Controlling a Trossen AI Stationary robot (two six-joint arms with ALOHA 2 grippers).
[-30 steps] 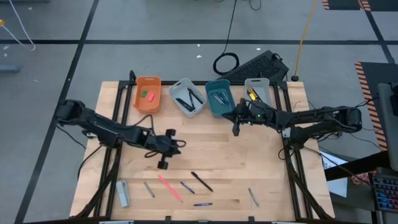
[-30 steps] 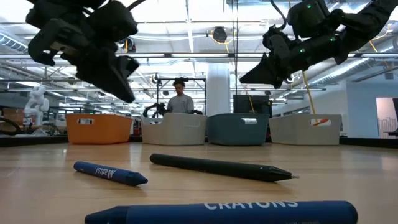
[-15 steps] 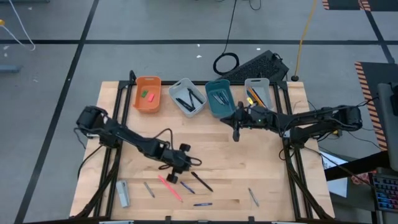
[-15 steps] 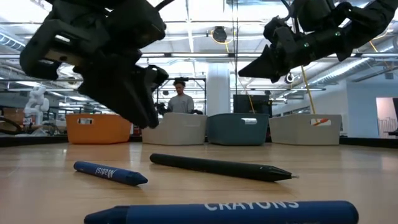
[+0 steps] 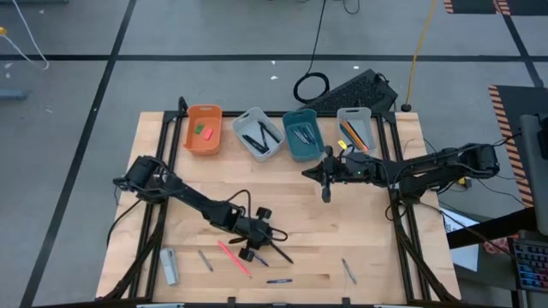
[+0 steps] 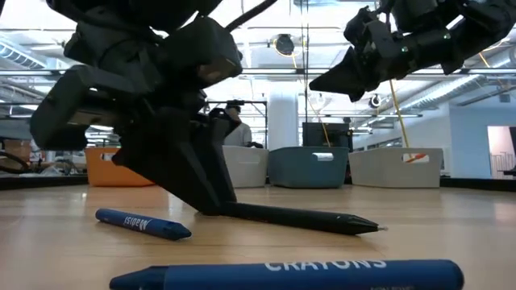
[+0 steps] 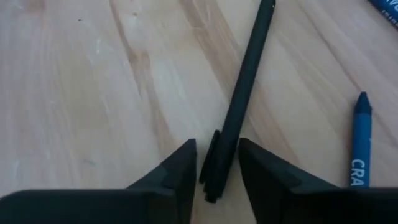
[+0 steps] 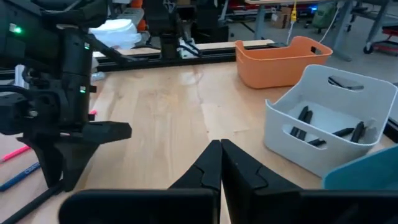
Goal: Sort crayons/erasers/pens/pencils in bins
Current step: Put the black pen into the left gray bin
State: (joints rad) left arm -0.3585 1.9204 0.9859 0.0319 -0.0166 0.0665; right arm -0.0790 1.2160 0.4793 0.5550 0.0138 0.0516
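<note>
Left wrist view cuts off the black pen (image 7: pixel 239 102) between gripper (image 7: pixel 216 171) fingers.

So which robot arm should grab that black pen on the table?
The left one. Its left gripper is already down at the black pen, fingers open on either side of it. The right gripper is shut and hangs far off near the bins.

The wooden table (image 5: pixel 360 231) stands on a grey floor (image 5: pixel 214 34) with dark lines. A large black object (image 5: pixel 355 88) lies on that floor. The low view shows bright ceiling lights (image 6: pixel 266 16), a white pillar (image 6: pixel 283 117) and a person (image 6: pixel 235 129).
</note>
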